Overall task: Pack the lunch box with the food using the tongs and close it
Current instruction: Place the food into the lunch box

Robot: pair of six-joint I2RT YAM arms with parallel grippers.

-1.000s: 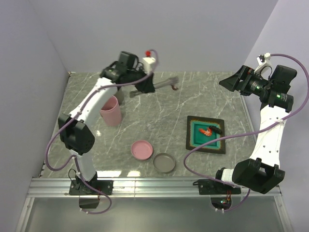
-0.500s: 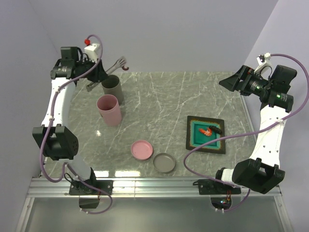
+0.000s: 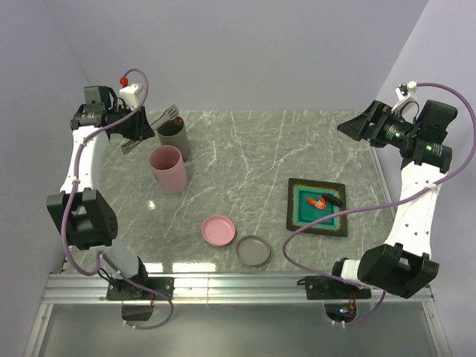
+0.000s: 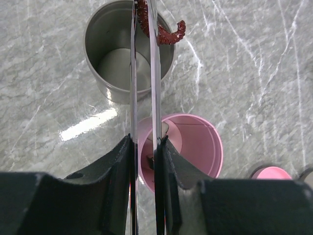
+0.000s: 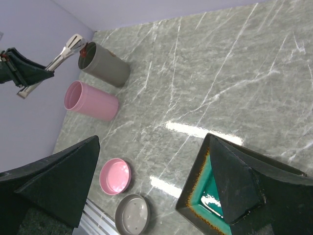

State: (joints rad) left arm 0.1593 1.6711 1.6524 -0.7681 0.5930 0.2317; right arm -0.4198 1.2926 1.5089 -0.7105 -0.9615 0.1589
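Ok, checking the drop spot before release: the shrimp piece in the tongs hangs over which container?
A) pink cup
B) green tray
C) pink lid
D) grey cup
D: in the left wrist view the shrimp piece, pinched in the tongs, overlaps the rim of the grey cup.

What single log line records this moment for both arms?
left gripper: shut on tongs | tongs: pinching shrimp piece over grey cup | right gripper: open, empty
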